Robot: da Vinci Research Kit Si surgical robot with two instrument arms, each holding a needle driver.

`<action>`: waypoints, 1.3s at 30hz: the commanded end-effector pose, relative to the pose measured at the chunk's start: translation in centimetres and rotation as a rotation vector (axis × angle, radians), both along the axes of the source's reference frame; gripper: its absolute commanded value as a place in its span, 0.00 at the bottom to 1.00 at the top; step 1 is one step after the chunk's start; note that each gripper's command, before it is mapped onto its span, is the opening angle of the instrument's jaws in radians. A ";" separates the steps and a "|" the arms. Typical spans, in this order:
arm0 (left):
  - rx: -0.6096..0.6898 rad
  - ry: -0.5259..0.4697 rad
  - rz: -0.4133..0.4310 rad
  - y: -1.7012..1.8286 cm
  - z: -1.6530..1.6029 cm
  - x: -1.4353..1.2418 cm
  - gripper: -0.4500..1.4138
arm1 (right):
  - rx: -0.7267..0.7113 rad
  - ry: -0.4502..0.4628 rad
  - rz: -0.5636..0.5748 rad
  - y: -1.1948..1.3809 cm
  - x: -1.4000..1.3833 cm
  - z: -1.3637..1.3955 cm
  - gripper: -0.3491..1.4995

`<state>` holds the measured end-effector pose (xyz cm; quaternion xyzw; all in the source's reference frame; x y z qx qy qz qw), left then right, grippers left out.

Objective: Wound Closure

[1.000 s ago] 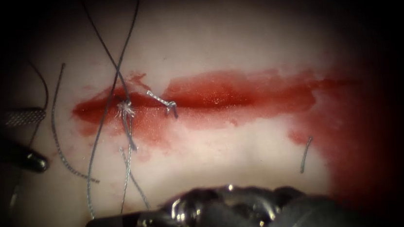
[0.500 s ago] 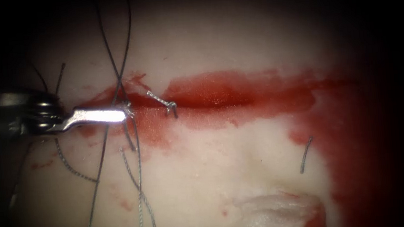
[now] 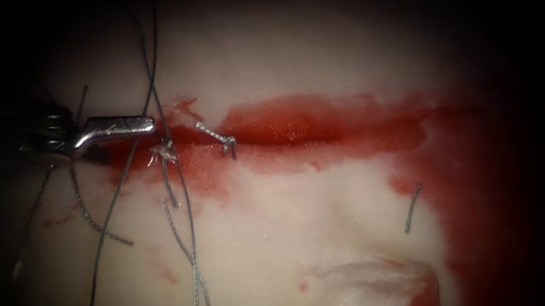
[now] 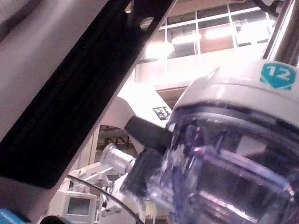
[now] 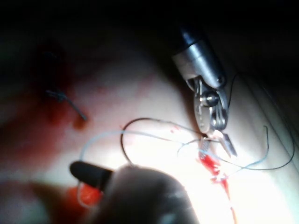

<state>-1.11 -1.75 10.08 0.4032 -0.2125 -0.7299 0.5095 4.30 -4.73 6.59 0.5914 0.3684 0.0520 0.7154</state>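
The left pincer (image 3: 142,125), open and empty, sits beside the knot (image 3: 165,149) at the cut's left end; crossing thread (image 3: 148,85) could snag there. Needle (image 5: 125,140) lies loose by the right pincer (image 5: 88,172), whose state I cannot tell.

White number 12 on a teal badge (image 4: 279,76), set on a pale rounded housing (image 4: 233,93)

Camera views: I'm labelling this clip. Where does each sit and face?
Endoscope: above, in front, facing down on the cut; left arm's tool reaches in from picture left.
Left wrist: on the left arm, facing its own housing and the room.
Right wrist: along its shaft toward the tissue; right arm's tool shows.
Shared: endoscope and right wrist show left arm's tool and thread.
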 end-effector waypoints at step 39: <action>-0.190 -0.382 0.666 -1.15 -1.50 -0.41 0.00 | 0.450 -0.533 1.126 1.91 -0.39 0.25 0.83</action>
